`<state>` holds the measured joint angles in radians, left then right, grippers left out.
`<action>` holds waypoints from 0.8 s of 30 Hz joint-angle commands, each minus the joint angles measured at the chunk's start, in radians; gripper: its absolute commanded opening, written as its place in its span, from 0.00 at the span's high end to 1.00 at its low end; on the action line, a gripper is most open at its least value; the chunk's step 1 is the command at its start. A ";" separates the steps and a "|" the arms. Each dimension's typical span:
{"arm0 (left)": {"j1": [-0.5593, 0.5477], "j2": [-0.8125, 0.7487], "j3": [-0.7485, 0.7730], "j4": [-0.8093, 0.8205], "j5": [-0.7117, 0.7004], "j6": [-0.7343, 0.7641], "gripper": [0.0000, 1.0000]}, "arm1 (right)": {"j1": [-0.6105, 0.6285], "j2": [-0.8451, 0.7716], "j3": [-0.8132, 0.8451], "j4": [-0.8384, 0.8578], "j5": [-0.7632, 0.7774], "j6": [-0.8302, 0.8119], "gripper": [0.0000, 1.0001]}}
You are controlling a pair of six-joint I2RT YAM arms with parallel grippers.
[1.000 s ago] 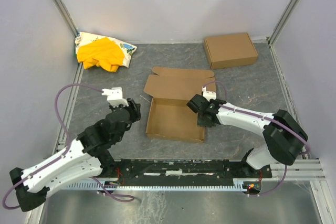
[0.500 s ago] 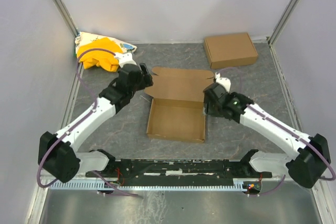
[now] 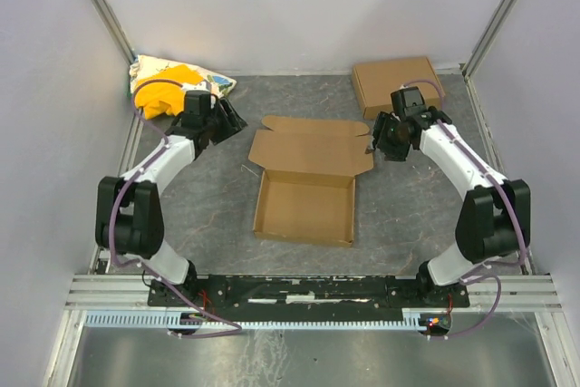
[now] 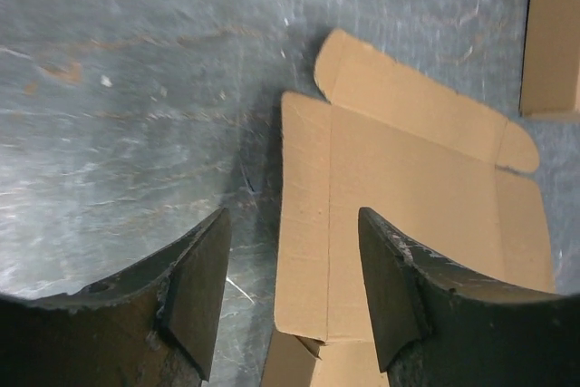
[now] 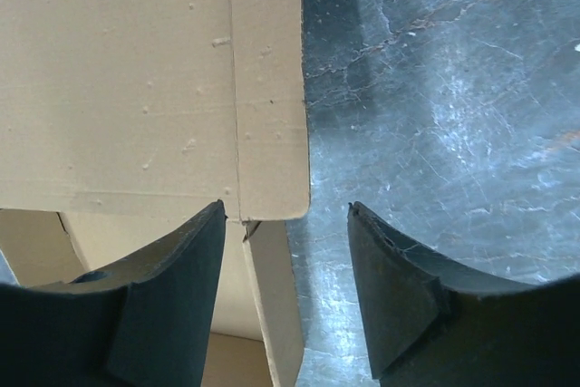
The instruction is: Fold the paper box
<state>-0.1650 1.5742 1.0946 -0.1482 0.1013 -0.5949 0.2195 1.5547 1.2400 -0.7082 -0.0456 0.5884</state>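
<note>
So, paper box (image 3: 304, 197) sits mid-way on the table (image 3: 199, 215), tray walls up, lid (image 3: 313, 147) flat behind.
Left gripper (image 3: 233, 120) and right gripper (image 3: 380, 137) both gape empty beside the lid's corners. Light, stiff cardboard that probably bends at the creases; I'd pinch the lid's side edges.

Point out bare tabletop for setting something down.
Free: grey table left of the half-folded brown cardboard paper box; the patch on its right; the far strip between the yellow-and-white cloth heap and the closed brown cardboard box. Crowded: the far corners of its lid, where left gripper and right gripper hover.
</note>
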 commanded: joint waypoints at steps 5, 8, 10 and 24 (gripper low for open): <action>-0.007 0.169 0.192 -0.089 0.170 0.070 0.37 | -0.021 0.122 0.068 0.055 -0.077 -0.038 0.41; -0.004 0.192 0.239 -0.165 0.115 0.119 0.37 | -0.023 0.165 0.079 0.072 -0.087 -0.029 0.43; -0.001 0.183 0.182 -0.108 0.120 0.104 0.37 | -0.023 0.186 0.086 0.082 -0.097 -0.028 0.46; 0.014 0.260 0.161 -0.067 0.197 0.089 0.39 | -0.023 0.291 0.177 0.065 -0.120 -0.050 0.95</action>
<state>-0.1585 1.8252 1.2442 -0.2379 0.2493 -0.5335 0.2005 1.8324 1.3651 -0.6552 -0.1570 0.5571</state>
